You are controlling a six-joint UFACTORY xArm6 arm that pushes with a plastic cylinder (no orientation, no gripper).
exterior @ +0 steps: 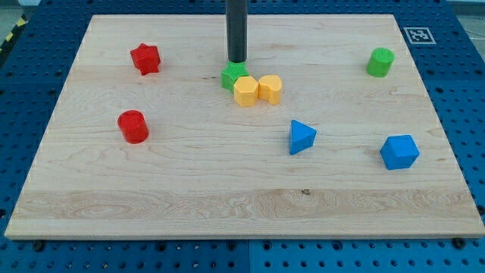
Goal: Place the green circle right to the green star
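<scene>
The green circle [380, 61] stands alone near the view's top right of the wooden board [242, 220]. The green star [233, 75] sits at the top centre, touching a yellow hexagon [245, 91] at its lower right. My tip [237, 60] is just above the green star, at or very near its top edge, far to the left of the green circle.
A yellow block [270, 89] sits right of the yellow hexagon, touching it. A red star [145, 58] is at the top left, a red cylinder [133, 126] below it. A blue triangle [301, 137] and a blue block [399, 152] lie at the lower right.
</scene>
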